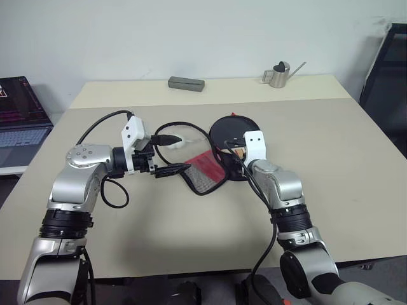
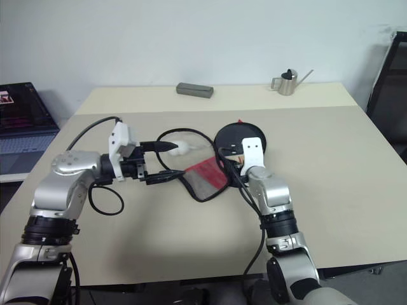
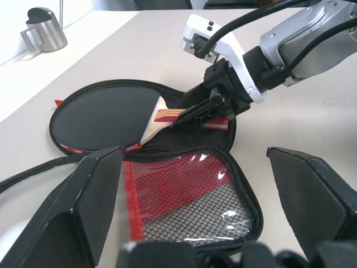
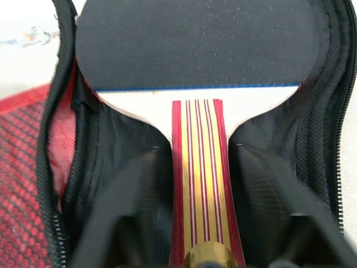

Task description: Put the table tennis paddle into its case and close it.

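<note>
Centre frame, paddle (image 3: 106,120) lies stiff and light in the floppy open case (image 3: 184,195); my right gripper (image 4: 198,223) straddles its handle, parted; my left gripper (image 1: 166,154) is wide, empty.

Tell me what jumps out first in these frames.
The black paddle lying in the open case mid-table, its striped handle between the parted fingers of the right hand. Beside it, the case's red mesh flap is folded out toward the left hand, which hovers open. Far back on the table, a grey box and a metal can.
</note>
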You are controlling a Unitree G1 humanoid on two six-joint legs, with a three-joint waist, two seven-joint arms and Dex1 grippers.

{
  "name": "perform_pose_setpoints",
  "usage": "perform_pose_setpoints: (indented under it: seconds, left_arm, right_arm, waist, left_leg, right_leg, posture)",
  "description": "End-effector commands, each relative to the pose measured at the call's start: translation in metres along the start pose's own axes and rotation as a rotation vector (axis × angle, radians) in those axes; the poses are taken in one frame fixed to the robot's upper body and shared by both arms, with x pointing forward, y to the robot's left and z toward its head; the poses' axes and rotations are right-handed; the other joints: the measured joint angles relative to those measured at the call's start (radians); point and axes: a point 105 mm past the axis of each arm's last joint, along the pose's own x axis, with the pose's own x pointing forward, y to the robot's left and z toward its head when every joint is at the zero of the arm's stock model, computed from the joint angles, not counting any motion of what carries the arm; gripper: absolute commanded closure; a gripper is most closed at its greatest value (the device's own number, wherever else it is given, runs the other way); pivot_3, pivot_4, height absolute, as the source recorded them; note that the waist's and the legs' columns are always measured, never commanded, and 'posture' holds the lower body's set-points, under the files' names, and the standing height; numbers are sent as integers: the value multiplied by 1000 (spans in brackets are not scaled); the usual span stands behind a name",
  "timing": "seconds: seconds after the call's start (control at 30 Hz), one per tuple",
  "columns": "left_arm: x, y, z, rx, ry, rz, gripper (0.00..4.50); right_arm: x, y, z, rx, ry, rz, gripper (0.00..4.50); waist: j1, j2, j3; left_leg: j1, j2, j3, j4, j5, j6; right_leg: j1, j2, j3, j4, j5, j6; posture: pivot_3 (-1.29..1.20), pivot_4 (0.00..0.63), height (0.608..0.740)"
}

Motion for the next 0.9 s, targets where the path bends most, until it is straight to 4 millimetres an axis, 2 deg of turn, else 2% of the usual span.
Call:
perform_pose_setpoints:
  seconds: [0.03, 0.07, 0.23, 0.33, 0.47, 0.57, 0.8, 0.9]
  left_arm:
    - [-6, 3, 14, 51, -24, 20, 0]
    - [-6, 3, 14, 51, -24, 20, 0]
    - [-9, 5, 12, 46, -20, 40, 0]
    - [-13, 10, 10, 37, -26, 94, 0]
    - [-11, 13, 11, 31, -41, 141, 0]
    - [-17, 18, 6, 27, -28, 196, 0]
    - [-39, 26, -19, -5, 43, 320, 0]
    - [-48, 27, -32, -15, 81, 361, 0]
  right_arm:
    - [-7, 1, 24, 7, -97, -12, 341]
    - [-7, 2, 25, 6, -104, -11, 38]
    - [-14, 10, 38, 15, -157, 23, 38]
    - [-26, 25, 52, 56, -204, 114, 38]
    - [-41, 40, 64, -42, -297, 234, 38]
    - [-47, 33, 61, -122, -297, 305, 38]
    - [-55, -28, 68, -132, -286, 284, 38]
    - [-68, -39, 74, -157, -313, 345, 38]
  waist:
    - [0, 0, 0]
    - [0, 0, 0]
    - [0, 0, 0]
    - [-2, 0, 0]
    - [-2, 0, 0]
    - [-1, 0, 0]
    - [0, 0, 0]
    - [0, 0, 0]
  left_leg:
    - [0, 0, 0, 0, 0, 0]
    - [0, 0, 0, 0, 0, 0]
    - [0, 0, 0, 0, 0, 0]
    - [0, 0, 0, 0, 0, 0]
    - [0, 0, -1, 0, 0, 0]
    - [0, 0, 0, 1, 0, 0]
    - [0, 0, 0, 1, 0, 1]
    - [0, 0, 0, 0, -1, 1]
  right_leg:
    - [0, 0, 0, 0, 0, 0]
    - [0, 0, 0, 0, 0, 0]
    - [0, 0, 0, 0, 0, 0]
    - [0, 0, 0, 0, 0, 0]
    - [0, 0, 0, 0, 0, 0]
    - [0, 0, 0, 0, 0, 0]
    - [1, 0, 0, 0, 0, 0]
    - [1, 0, 0, 0, 0, 0]
  posture:
    - [0, 150, 740]
    - [0, 150, 740]
    - [0, 150, 740]
    - [0, 150, 740]
    - [0, 150, 740]
    - [0, 150, 740]
    - [0, 150, 740]
    - [0, 150, 740]
